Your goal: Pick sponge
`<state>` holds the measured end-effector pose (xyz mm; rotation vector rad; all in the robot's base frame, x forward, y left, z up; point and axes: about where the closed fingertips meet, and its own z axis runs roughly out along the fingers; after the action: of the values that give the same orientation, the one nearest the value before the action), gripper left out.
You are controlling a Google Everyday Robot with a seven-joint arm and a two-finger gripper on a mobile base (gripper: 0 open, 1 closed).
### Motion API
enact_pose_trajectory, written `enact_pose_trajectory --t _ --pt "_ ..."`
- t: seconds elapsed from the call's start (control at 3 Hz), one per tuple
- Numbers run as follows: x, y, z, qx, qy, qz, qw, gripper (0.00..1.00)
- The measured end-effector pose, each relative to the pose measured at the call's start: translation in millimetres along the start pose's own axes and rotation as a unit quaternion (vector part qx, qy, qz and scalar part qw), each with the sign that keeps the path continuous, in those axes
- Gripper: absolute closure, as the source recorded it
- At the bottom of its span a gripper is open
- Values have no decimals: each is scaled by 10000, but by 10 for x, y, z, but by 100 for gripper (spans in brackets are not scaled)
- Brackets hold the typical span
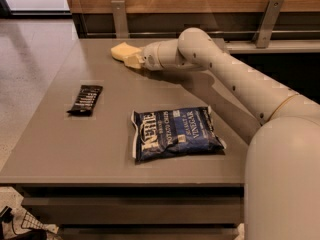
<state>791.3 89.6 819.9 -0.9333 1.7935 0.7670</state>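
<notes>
Camera view: the sponge [119,50] lies on the far part of the table [75,144], at about 11 o'clock from the table's middle and close to the back edge. The gripper [132,59] is right against it on its 4 o'clock side, low over the surface, at the end of the arm [225,69], which reaches in from 4 o'clock. The reach looks done. The sponge sits flat on the tabletop rather than in the air, so the lift is left to do. The cream-white gripper touches the yellow sponge with its tip here, and I cannot tell whether the gripper is spread, closed or already clamped on it.

Materials: the sponge reads as soft matte foam, a small block with a rounded, wavy outline, and it will likely squash under a squeeze. The table is flat grey with a dull, smooth finish. The arm is cream-coloured, smooth and rounded, in tube-like segments.

2 other things lie well apart from the sponge – a blue chip bag [175,133], glossy, crinkled and puffed like a pillow, just toward 5 o'clock of centre, and a thin dark snack bar [85,99] in a shiny wrapper at 9 o'clock.
</notes>
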Motion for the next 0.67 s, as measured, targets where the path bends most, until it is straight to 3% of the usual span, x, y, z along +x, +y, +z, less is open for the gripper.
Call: enact_pose_trajectory --t 0.67 --pt "-1 0 -1 0 0 -1 10000 100"
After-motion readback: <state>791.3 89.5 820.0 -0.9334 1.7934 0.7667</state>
